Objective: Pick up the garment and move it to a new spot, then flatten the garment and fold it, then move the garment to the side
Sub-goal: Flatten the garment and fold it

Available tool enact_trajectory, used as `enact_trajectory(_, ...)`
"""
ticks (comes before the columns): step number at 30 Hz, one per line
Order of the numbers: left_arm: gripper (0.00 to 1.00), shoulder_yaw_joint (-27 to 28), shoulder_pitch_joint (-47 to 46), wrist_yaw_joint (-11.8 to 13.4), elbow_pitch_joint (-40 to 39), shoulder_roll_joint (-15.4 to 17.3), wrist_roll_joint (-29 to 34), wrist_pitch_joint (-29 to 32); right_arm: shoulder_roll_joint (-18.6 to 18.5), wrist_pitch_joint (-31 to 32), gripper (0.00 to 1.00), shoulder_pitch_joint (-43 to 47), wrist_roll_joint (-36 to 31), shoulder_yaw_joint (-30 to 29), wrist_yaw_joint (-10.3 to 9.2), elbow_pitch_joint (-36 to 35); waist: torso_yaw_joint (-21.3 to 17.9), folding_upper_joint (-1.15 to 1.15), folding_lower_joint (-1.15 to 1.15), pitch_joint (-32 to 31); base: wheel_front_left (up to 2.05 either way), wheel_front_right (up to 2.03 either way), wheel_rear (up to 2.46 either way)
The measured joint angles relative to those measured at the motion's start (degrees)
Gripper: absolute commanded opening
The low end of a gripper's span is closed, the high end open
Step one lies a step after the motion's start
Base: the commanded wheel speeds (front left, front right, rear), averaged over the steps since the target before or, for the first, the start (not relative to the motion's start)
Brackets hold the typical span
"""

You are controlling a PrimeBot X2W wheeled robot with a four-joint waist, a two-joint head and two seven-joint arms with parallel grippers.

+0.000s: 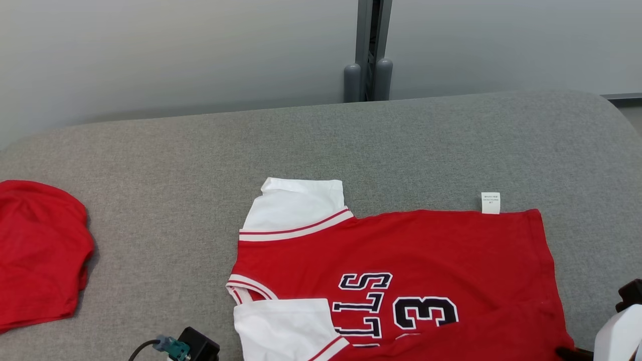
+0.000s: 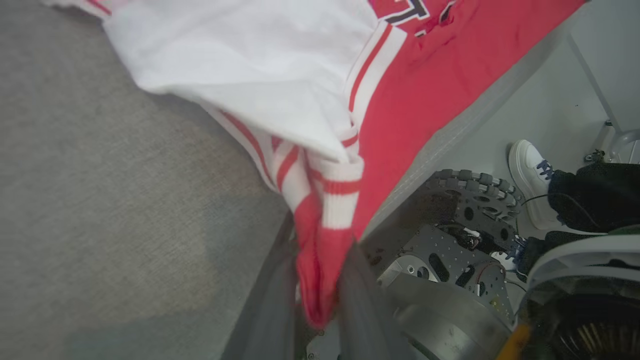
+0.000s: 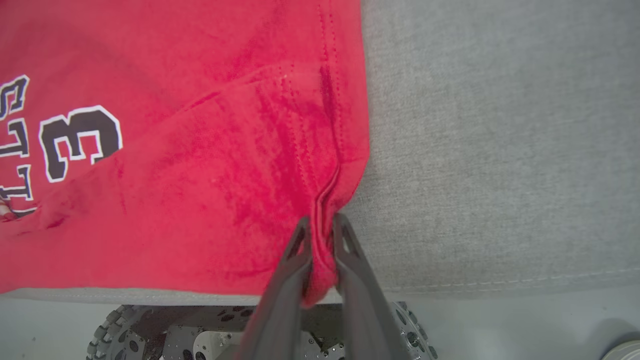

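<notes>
– Left gripper [image 2: 320,235] state?
– Closed on cloth. The red jersey [image 1: 401,250] is bunched between its fingers, at the striped trim below the near white sleeve [image 2: 240,75]. The fingers are blurred, but fabric fills the gap.
– Right gripper [image 3: 321,220]?
– Clamped on a fold of the jersey's red hem, at the corner by the near edge of the grey cushion [image 1: 351,140].
– Where's the jersey overall?
– Spread on the cushion, right of centre in the head view. Collar end is toward the robot's left, hem toward its right. Both grippers are at its near edge, one per end.
– Counts?
– One jersey, two white sleeves, one white label [image 1: 490,202] on the far edge. One more red cloth [image 1: 40,250] lies well apart on the left. Two grippers.
– View differences?
– Head view gives the full layout, the second cloth and a pale forearm [image 1: 617,331] at lower right. Wrist views give the pinch points. Left wrist view adds the wheeled base [image 2: 465,220] below the cushion edge and a person's white shoe [image 2: 527,175] on the floor.
</notes>
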Motion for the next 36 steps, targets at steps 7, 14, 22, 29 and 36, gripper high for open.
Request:
enact_trajectory(7,1.0,0.9,-0.9,0.5,1.0,0.4,1.8,-2.4,0.4,-2.3,1.0,-1.0,-3.2,-2.1,0.0,0.0,0.2,0.0,0.0,0.1,0.0,0.0,0.0)
enact_trajectory(14,1.0,8.3,-5.9,6.9,2.2,-2.3,6.5,-14.7,-0.2,-15.6,1.0,-5.3,-5.5,-0.8,0.0,-2.2,0.5,0.0,0.0,0.7,0.0,0.0,0.0)
enact_trajectory(22,1.0,13.0,-11.2,11.9,7.7,-10.4,13.0,-37.4,-1.0,-49.0,1.0,-11.0,-7.6,6.5,0.0,-1.3,-0.8,0.0,0.0,2.5,0.0,0.0,0.0)
enact_trajectory(29,1.0,14.4,-13.5,13.0,16.3,-14.5,13.5,-45.5,0.7,-62.7,1.0,-12.4,-10.1,10.7,0.0,3.4,-2.5,0.0,0.0,4.5,0.0,0.0,0.0)
enact_trajectory(36,1.0,13.5,-20.2,12.3,24.1,-13.2,16.0,-45.4,3.4,-66.1,1.0,-14.7,-10.6,12.2,0.0,7.4,-4.8,0.0,0.0,7.5,0.0,0.0,0.0)
